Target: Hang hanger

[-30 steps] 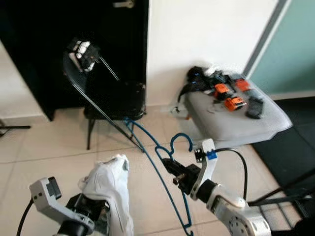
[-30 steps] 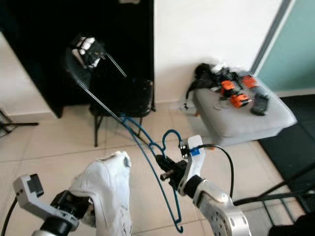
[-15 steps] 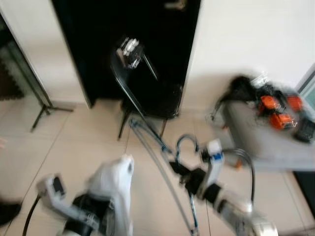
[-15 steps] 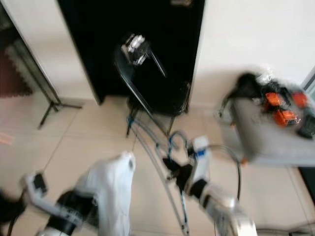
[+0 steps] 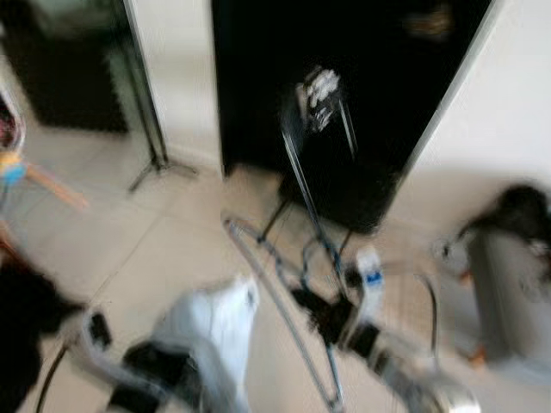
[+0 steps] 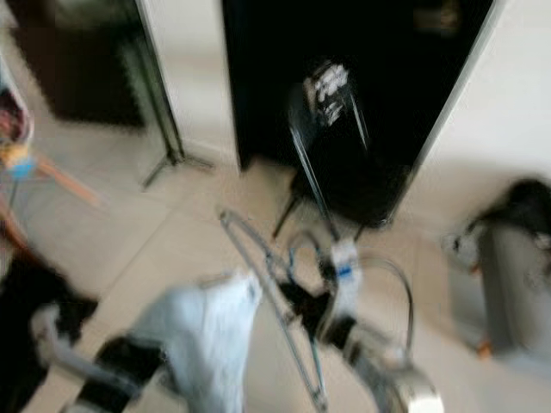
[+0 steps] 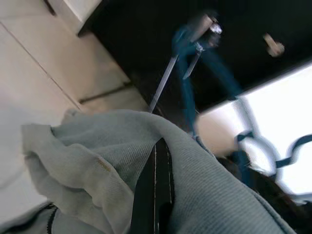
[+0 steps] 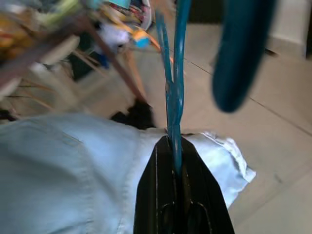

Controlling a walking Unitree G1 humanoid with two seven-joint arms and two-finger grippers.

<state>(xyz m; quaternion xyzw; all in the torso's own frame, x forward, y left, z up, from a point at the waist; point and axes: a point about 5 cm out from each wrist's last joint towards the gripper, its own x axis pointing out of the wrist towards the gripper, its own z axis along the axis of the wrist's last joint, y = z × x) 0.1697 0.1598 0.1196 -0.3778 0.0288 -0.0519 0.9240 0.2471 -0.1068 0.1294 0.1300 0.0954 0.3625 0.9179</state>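
Between right gripper (image 8: 174, 146) fingers, blue hanger (image 8: 171, 92)

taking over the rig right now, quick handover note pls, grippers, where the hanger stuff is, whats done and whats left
Right gripper: shut on the blue wire hanger, held out in front of the robot above the tiled floor.
Left gripper: shut on the pale light-blue garment, which drapes over it.
Surroundings: a black folding chair stands ahead against the dark doorway. The head views are blurred, so finer detail cannot be made out.
Done: hanger and garment are both in hand.
Left: the hanger is not yet hung on anything, and no rail or hook can be made out in these blurred views.
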